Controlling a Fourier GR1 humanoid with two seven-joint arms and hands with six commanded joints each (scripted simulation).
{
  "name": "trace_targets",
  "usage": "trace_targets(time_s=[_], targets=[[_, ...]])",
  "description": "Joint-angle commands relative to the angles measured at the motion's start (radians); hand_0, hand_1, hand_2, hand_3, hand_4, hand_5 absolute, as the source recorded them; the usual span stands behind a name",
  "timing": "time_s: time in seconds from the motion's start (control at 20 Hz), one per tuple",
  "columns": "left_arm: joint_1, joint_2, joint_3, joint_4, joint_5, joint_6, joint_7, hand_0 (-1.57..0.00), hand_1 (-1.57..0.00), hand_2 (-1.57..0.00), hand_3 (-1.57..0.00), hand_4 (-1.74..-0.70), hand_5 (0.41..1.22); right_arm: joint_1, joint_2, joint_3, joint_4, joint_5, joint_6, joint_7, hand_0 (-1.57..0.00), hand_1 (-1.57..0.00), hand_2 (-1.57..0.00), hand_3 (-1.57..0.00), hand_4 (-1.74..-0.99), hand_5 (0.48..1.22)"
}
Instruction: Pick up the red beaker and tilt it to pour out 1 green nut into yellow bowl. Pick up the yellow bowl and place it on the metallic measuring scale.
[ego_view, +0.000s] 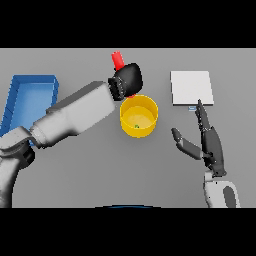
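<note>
At the lower right of the frame the right robot hand hovers idle over the grey desk, fingers straight and spread, pointing toward the metallic measuring scale in the upper right. At mid-frame stands the yellow bowl, with one small green nut lying on its floor. Just beyond it, the left robot hand is closed around the red beaker, held above the bowl's far rim; its tilt is hard to judge. The pour looks done, so the next move is setting the beaker down and gripping the bowl. A blue tray at the upper left appears empty.
</note>
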Motion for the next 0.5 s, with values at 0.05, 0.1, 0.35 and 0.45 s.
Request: trace_targets(time_s=[0.05, 0.1, 0.35, 0.45], targets=[[-0.01, 0.009, -0.032, 0.003, -0.034, 0.018, -0.022, -1.57, -1.57, -1.57, -1.57, -1.73, 1.221, 0.006, -0.012, 0.0, -0.003, 0.003, 0.007, -0.022, 0.0, 0.0, 0.0, 0.0, -1.136, 0.578], [-0.023, -0.004, -0.043, 0.009, -0.048, 0.015, -0.017, -1.57, -1.57, -1.57, -1.57, -1.73, 1.221, 0.002, -0.008, -0.001, -0.013, -0.006, 0.008, -0.008, 0.0, 0.0, 0.0, 0.0, -1.136, 0.579], [-0.112, -0.028, -0.1, 0.044, -0.128, 0.046, -0.047, -1.57, -1.57, -1.57, -1.57, -1.73, 1.221, 0.002, -0.006, -0.007, -0.009, -0.005, -0.001, -0.021, 0.0, 0.0, 0.0, 0.0, -1.133, 0.575], [-0.189, -0.024, -0.097, 0.067, -0.14, 0.035, -0.085, -1.57, -1.57, -1.57, -1.57, -1.73, 1.221, 0.0, -0.003, -0.008, -0.004, -0.005, -0.004, -0.01, 0.0, 0.0, 0.0, 0.0, -1.137, 0.568]])
